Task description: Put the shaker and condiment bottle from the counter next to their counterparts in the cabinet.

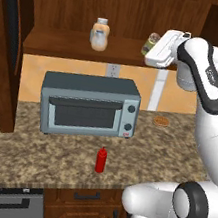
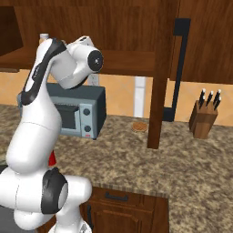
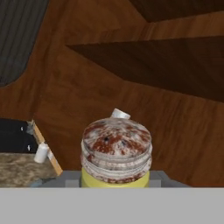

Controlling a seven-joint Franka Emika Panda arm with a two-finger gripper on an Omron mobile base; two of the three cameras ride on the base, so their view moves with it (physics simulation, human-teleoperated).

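The yellow-green shaker (image 1: 153, 39) with its grey metal cap (image 3: 116, 148) is up at the cabinet shelf (image 1: 61, 43), at the shelf's right end. My gripper (image 1: 152, 50) is shut on it, and my white hand hides most of its body. Whether it rests on the shelf I cannot tell. One counterpart (image 1: 99, 33), a peach bottle, stands further left on the same shelf. A white cap (image 3: 120, 114) peeks out behind the held shaker. The red condiment bottle (image 1: 101, 160) stands upright on the counter (image 1: 32, 153), in front of the toaster oven.
A grey toaster oven (image 1: 89, 105) sits on the counter below the shelf. A round brown biscuit (image 1: 160, 121) lies to its right. A knife block (image 2: 204, 117) stands at the far right. A cabinet post (image 2: 157, 91) comes down to the counter.
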